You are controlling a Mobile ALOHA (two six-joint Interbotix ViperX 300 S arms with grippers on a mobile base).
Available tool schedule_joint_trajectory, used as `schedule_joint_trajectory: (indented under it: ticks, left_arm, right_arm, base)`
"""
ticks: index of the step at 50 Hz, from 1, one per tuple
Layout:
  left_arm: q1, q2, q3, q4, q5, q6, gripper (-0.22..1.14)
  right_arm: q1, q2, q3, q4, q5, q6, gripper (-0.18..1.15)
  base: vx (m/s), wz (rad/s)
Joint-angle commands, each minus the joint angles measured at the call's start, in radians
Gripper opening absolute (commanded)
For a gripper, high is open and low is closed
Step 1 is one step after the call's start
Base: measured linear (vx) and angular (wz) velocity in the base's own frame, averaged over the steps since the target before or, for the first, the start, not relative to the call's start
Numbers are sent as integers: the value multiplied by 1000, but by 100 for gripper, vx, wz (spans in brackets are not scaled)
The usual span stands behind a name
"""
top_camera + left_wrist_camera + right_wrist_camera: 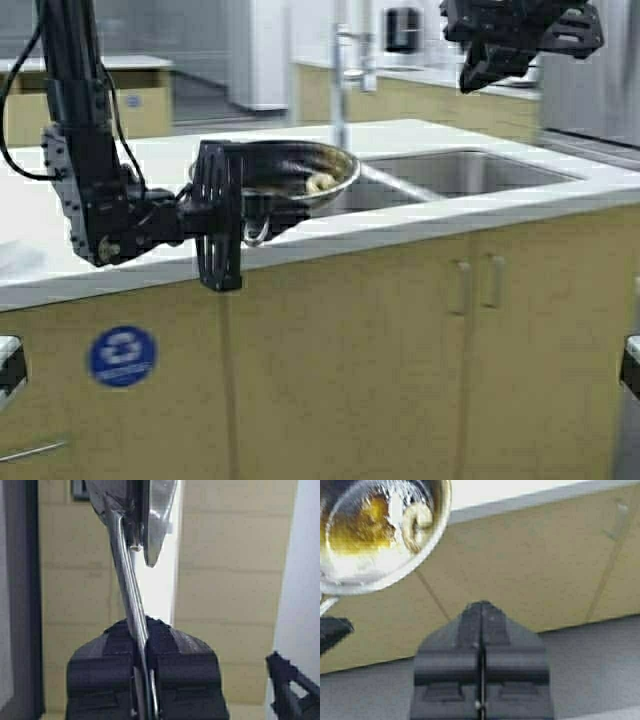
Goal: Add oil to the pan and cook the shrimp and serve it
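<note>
left wrist view first: the left gripper (142, 680) is clamped tight on the thin metal handle of the pan (150, 510), both pads pressed flat against the strip, and the handle runs up from between them to the bowl of the pan seen edge-on. in the high view the left gripper (222, 228) sits at about 9 o'clock of the pan (295, 172), carrying it in the air over the counter edge (420, 222), with the sink (460, 170) off at 3 o'clock. the shrimp (320, 183) lies curled inside near the 3 o'clock rim; the right wrist view shows the shrimp (417, 522) beside a patch of golden oil (355, 527) on the pan floor. the right gripper (480, 70) hangs high at 1 o'clock, and its fingers (495, 630) are pressed together on nothing. judging from this, the cooked shrimp is being carried to serve. the risk is the narrow handle twisting in the pads: any roll would tip the pan, spilling hot oil and shrimp onto the counter or floor.
</note>
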Motion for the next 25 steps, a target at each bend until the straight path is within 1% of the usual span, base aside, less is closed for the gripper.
schedule_joint_trajectory:
  ticks: [1,13,25]
  left_arm:
    - [-6,-117,14,-9,-12,29,3]
    - [-12,-265,83,-23,75,29,3]
    - [-14,-400,100,-26,195,23,3]
  right_arm:
    - [-2,-18,-17,-2,-11,-2,5]
    - [-2,-17,-14,2,-12,8,5]
    - [-2,-26,-9,0,-9,6,5]
  base:
    - [1,40]
    - [1,37]
    - [4,43]
